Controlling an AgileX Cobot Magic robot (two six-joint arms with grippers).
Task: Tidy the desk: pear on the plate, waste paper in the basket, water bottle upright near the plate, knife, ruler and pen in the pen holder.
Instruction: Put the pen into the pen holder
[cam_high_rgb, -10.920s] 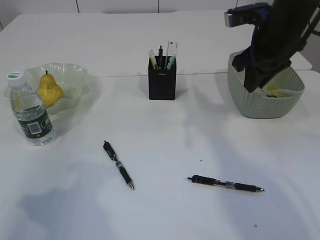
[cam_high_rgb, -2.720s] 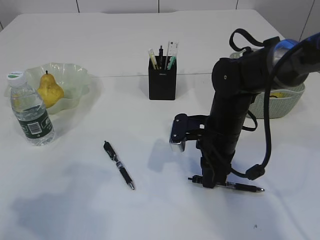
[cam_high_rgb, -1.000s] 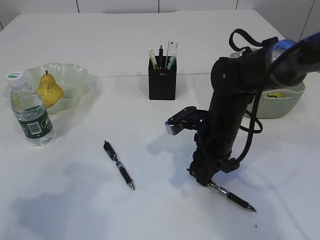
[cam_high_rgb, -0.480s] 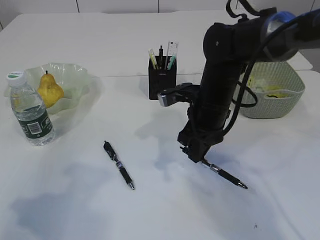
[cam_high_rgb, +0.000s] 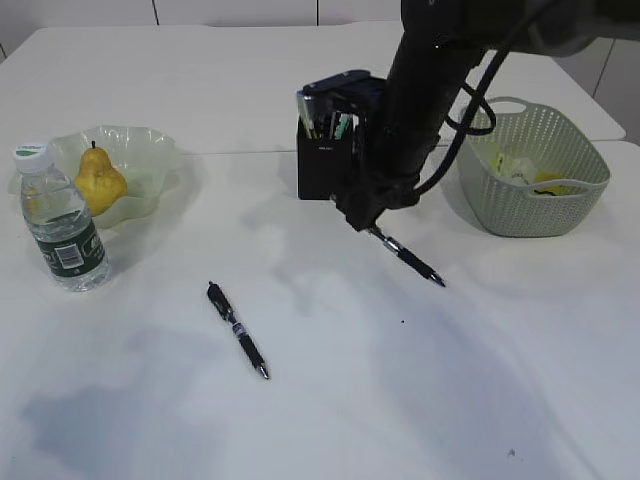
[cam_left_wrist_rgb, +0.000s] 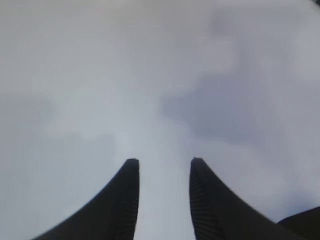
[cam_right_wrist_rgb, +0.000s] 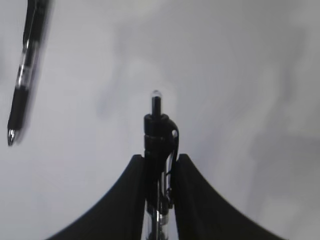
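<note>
My right gripper is shut on a black pen and holds it in the air just right of the black pen holder, the pen slanting down to the right. In the right wrist view the pen's clicker end sticks out between the shut jaws. A second black pen lies on the desk; it also shows in the right wrist view. The pear lies in the plate. The water bottle stands upright beside it. My left gripper is open over bare desk.
The pen holder has the ruler and other tools standing in it. The basket at the right holds yellow and white waste paper. A seam crosses the desk behind the holder.
My right gripper shut on the right-hand pen, lifted it off the desk and carried it back and left to beside the pen holder. The other pen has not moved.
</note>
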